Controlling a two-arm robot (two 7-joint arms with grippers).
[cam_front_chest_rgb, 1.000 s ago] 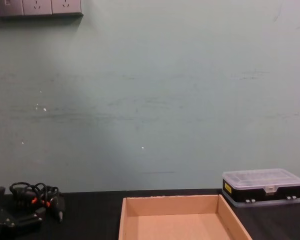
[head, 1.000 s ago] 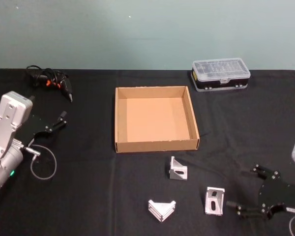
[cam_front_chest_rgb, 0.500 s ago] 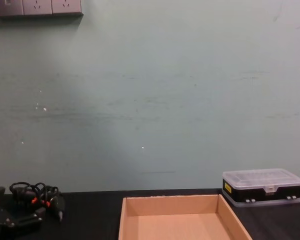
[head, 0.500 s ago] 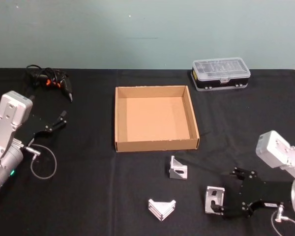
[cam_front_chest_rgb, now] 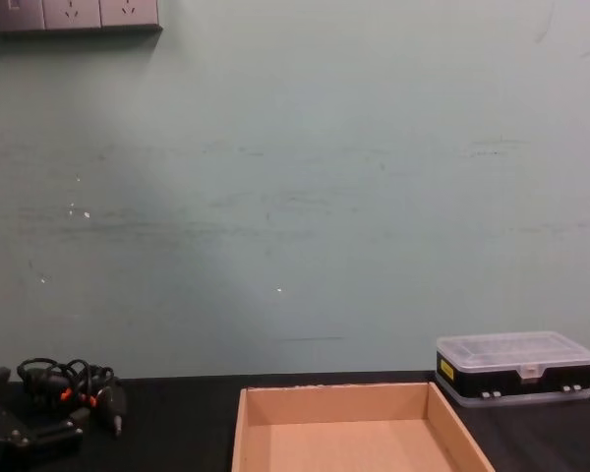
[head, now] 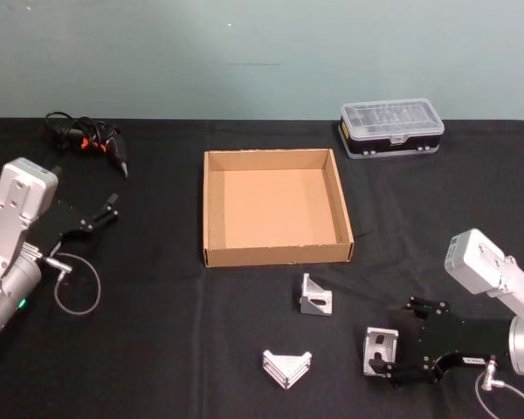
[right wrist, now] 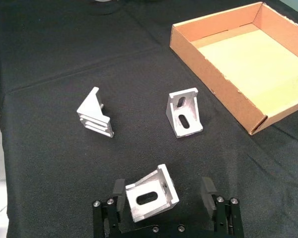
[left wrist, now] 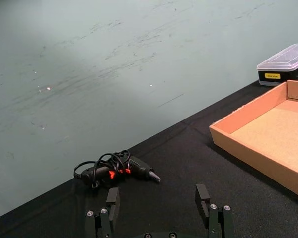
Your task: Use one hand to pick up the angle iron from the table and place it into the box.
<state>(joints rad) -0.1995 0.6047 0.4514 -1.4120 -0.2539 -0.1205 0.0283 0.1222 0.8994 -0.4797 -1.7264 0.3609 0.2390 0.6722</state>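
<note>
One angle iron [right wrist: 151, 198], rightmost of three before the box [head: 271, 256], sits between the right gripper's [right wrist: 163, 193] spread jaws for clamping; the left gripper [head: 105, 212] idles open, left of the box.

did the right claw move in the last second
Yes: against the box, the right claw has shifted left across the table and now straddles the rightmost bracket.

The left wrist view's edge cuts off the left claw [left wrist: 158, 198] behind its two fingers [left wrist: 112, 201], and also part of the cardboard box [left wrist: 248, 154] and the plastic case [left wrist: 287, 63]. In the right wrist view the right claw [right wrist: 163, 187] is cut off likewise, and whether it touches the bracket [right wrist: 150, 201] standing between its fingers is hard to tell. What lies under the case's clear lid is too small to make out.
</note>
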